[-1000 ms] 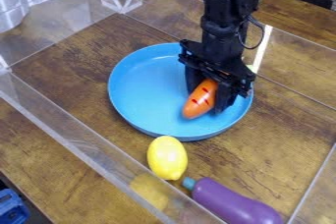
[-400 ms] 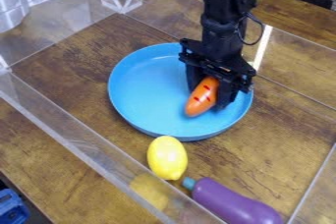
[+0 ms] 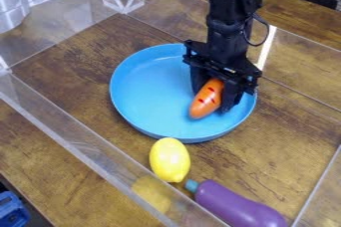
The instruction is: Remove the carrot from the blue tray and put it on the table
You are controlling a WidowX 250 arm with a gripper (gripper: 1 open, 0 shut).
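Fingers [image 3: 238,90] of the black gripper [image 3: 214,94] are closed on the small orange toy carrot [image 3: 205,100], one on each side of its upper part; I read the jaws as clamped against it with no gap showing. I see the gripper pointing straight down from the black arm [image 3: 230,12], which descends from the top edge of the view.

1. Carrot position: it lies inside the large round bright blue plastic tray [image 3: 144,97], in the right half, close to the right rim. Its pointed orange end is directed toward the lower left. Dark stripe marks show on its body. Its leafy top is hidden between the fingers. I cannot tell whether the carrot rests on the tray floor or is raised just off it.

2. Tray position: it sits on the dark brown wood-grain table [image 3: 80,62], near the middle of the enclosed area.

3. Surroundings: clear plastic walls [image 3: 67,136] border the tabletop. In front of the tray, on the table, lies a yellow toy lemon [image 3: 170,159]. Just beside it, toward the lower right, lies a purple toy eggplant [image 3: 240,207], its teal stem end nearly touching the lemon.
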